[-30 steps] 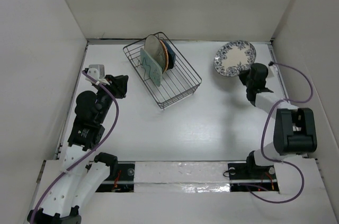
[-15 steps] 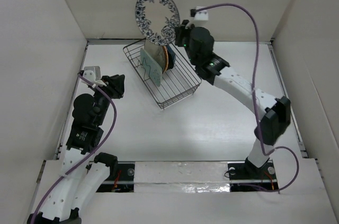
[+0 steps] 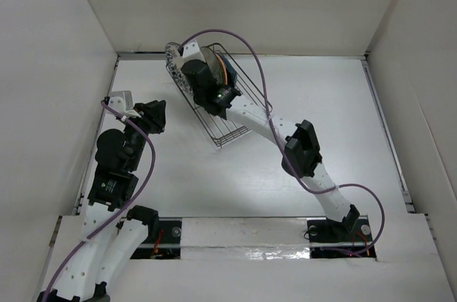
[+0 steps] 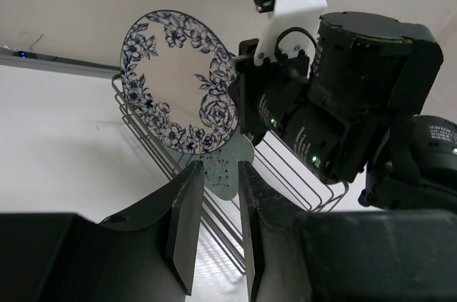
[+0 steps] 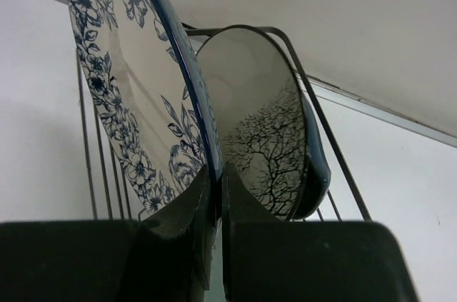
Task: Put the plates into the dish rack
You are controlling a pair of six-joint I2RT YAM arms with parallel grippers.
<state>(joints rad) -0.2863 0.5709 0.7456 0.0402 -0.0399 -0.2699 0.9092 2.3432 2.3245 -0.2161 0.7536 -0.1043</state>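
1. Four plates stood racked. The beige plate [image 5: 260,123], dark blue plate [image 5: 314,166], orange plate [image 3: 227,68] and green plate [image 4: 227,173] occupied the dish rack [image 3: 227,136] at 11 o'clock on the worktop [image 3: 321,138].
2. The floral plate [image 4: 178,91] was not yet released. The right end effector [image 5: 216,195] pinched its rim, holding it upright at the rack's 10 o'clock end. Contact with the wires could not be determined.
3. The left end effector [image 4: 221,195] was empty, narrowly parted, at 9 o'clock.
4. Half a second earlier, the floral plate hung higher above the rack; it had since descended.
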